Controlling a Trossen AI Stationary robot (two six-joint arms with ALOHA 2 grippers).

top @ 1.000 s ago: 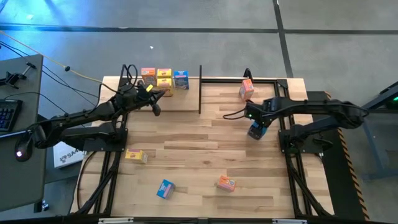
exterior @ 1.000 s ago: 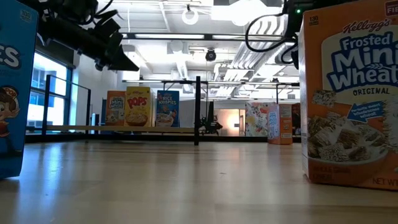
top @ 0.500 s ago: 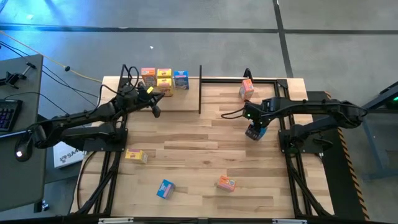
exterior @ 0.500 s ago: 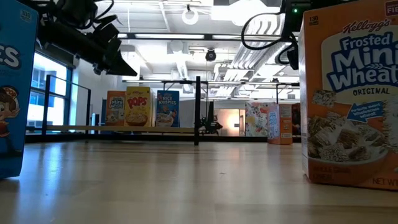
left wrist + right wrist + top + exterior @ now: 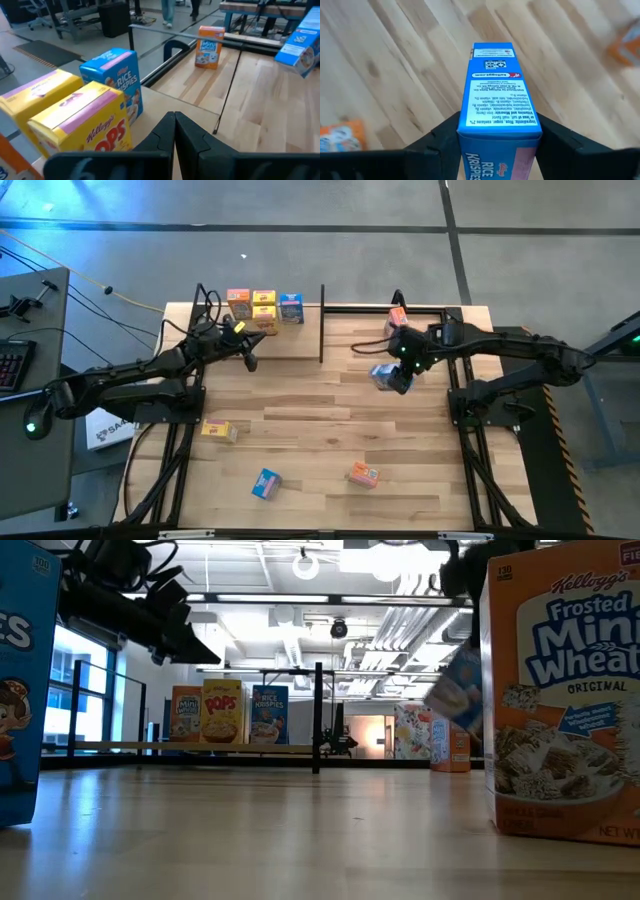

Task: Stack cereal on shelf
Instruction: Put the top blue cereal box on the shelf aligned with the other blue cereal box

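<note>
From above, the right gripper (image 5: 393, 376) holds a blue box (image 5: 385, 375) over the table's right half, well apart from the shelf (image 5: 300, 345) at far left. The low view shows the box tilted in the air. Left wrist: the left gripper (image 5: 174, 131) is closed, empty, beside shelved boxes (image 5: 95, 115). Right wrist: fingers (image 5: 445, 135) clamp the box's sides — it is off the table.

We see a blue cereal box (image 5: 499, 90) with white print, yellow boxes (image 5: 80, 117) (pink-topped), striped pale-wood counter (image 5: 330, 420)
</note>
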